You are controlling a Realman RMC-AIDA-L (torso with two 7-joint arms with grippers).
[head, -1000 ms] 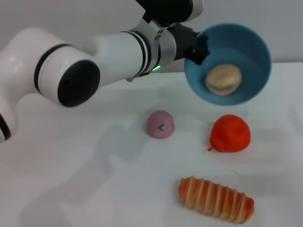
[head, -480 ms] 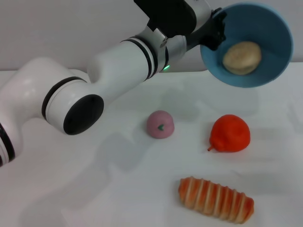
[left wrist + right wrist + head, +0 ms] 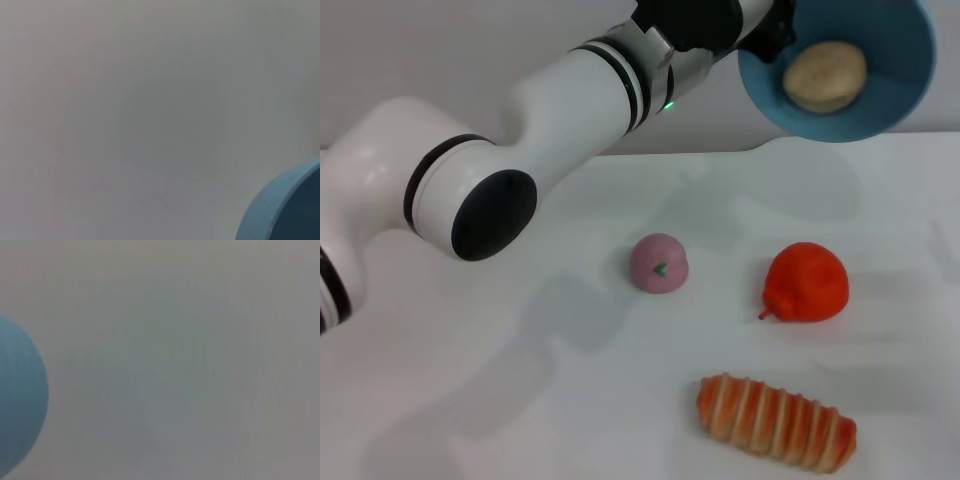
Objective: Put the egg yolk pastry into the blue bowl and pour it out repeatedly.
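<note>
The left gripper [image 3: 767, 38] holds the bowl [image 3: 890, 105] by its left rim, high above the table [image 3: 470, 400], mouth tipped toward the camera. Its fingers look clamped on the rim, though they are mostly hidden. The pastry [image 3: 825, 76] rests inside, low against the wall. Light, matte and roundish, it should roll out readily; grasp its sides gently.
</note>
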